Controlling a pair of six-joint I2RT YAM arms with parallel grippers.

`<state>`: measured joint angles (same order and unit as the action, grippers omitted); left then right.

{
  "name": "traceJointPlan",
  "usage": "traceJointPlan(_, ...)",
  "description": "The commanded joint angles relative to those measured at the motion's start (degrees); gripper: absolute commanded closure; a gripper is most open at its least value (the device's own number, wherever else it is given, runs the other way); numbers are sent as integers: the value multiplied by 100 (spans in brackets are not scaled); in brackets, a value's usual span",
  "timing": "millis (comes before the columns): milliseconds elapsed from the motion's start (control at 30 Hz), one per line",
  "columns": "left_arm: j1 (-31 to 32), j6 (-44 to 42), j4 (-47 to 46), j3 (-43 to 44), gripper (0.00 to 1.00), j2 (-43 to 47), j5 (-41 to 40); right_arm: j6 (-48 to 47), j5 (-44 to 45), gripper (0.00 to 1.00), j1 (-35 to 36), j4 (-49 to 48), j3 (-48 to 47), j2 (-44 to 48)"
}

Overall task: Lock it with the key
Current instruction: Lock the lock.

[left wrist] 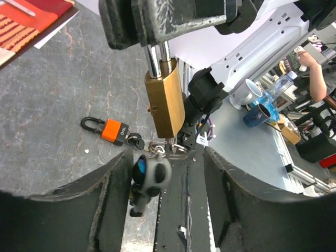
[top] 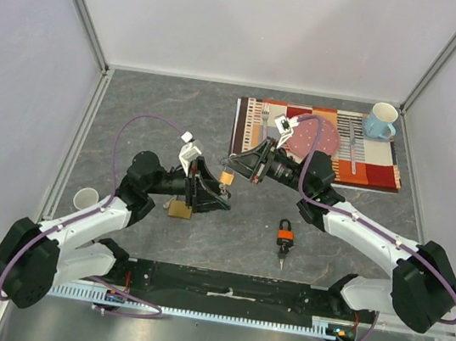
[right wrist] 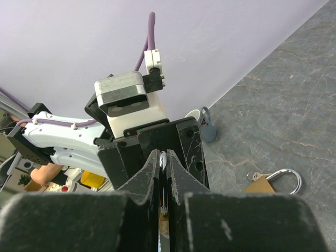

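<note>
A brass padlock (top: 227, 176) hangs in the air over the middle of the table. My right gripper (top: 238, 169) is shut on its silver shackle (right wrist: 164, 167), whose bar shows pinched between the two fingers. In the left wrist view the padlock body (left wrist: 165, 100) hangs upright, with a key ring and a grey fob with a blue dot (left wrist: 152, 176) dangling from its underside. My left gripper (left wrist: 167, 157) stands open just below the padlock, one finger on each side of the fob, touching nothing. The key blade itself is hidden at the lock's bottom.
A second brass padlock (top: 179, 209) with a raised shackle lies on the table under the left arm. An orange padlock with keys (top: 285, 233) lies near the front. A placemat (top: 382, 172) with plate and cutlery, a blue mug (top: 381, 120) and a white cup (top: 86, 198) stand around.
</note>
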<state>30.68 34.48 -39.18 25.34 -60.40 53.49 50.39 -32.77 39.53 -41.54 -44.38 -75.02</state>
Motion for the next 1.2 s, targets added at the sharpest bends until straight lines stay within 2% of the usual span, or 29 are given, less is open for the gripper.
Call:
traceJointPlan(0, 70, -73, -169, -47, 43, -68, 3, 85, -27, 100, -15, -408, 26, -12)
traceJointPlan(200, 79, -73, -117, -82, 71, -42, -6, 85, -10, 100, -24, -390, 44, 5)
traceJointPlan(233, 70, -73, -108, -82, 81, -24, 3, 85, -18, 100, -24, -381, 44, 5)
traceJointPlan(333, 79, -64, -46, -91, 93, 54, 12, 50, -10, 100, -24, -381, 61, 14)
traceJointPlan(400, 79, -64, -2, -91, 98, 116, 12, 32, -10, 100, -24, -372, 70, 5)
traceJointPlan(867, 211, 322, 33, -635, 98, 740, -94, 14, 52, 100, -50, -478, 184, -197)
traceJointPlan(1167, 500, 410, 103, -899, 98, 811, -76, 94, 61, 100, -217, -487, 193, -188)
